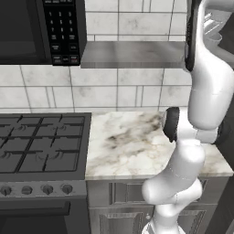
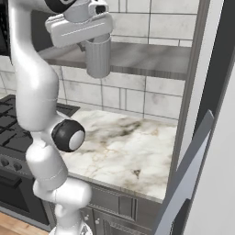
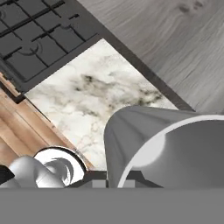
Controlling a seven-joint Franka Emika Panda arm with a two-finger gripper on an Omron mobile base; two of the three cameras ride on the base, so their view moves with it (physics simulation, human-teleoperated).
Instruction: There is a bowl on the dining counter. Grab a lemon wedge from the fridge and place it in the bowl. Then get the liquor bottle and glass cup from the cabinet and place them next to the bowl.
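The gripper is clamped on the glass cup, carrying it high above the marble worktop so it clears everything.

A white marble worktop with grey-brown veining runs between the black gas stove with cast-iron grates on one side and a tall grey panel on the other, over dark grey panelled cabinet fronts. Behind it stands a wall of pale marbled tiles, and above it hangs a flat grey open shelf. The hand view shows the same marble slab touching the stove's edge.
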